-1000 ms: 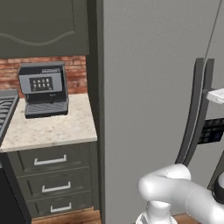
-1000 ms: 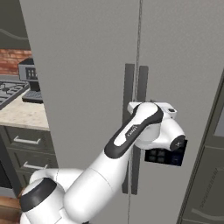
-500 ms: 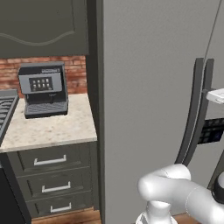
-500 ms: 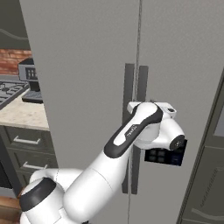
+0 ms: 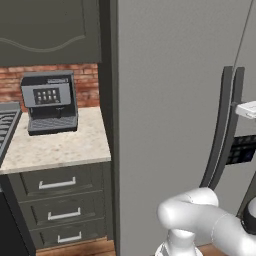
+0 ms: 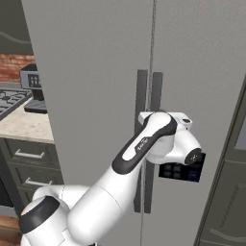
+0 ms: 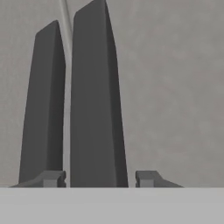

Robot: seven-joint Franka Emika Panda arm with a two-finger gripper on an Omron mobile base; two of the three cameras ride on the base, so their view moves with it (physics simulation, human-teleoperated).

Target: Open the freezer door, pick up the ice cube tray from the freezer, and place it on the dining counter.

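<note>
The hand (image 7: 99,179) sits at the freezer door (image 7: 175,87) — fingertips (image 7: 146,178) straddle its bar handle (image 7: 94,109), not yet clamped, ready for pulling.

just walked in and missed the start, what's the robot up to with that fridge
The arm has reached up to the closed freezer door. In the hand view the gripper has one of the two dark bar handles between its fingertips; the other handle stands just outside them. The jaws straddle the bar, but a firm grip cannot be confirmed. The doors are not yet open. A coffee machine sits on the counter to the left.
</note>
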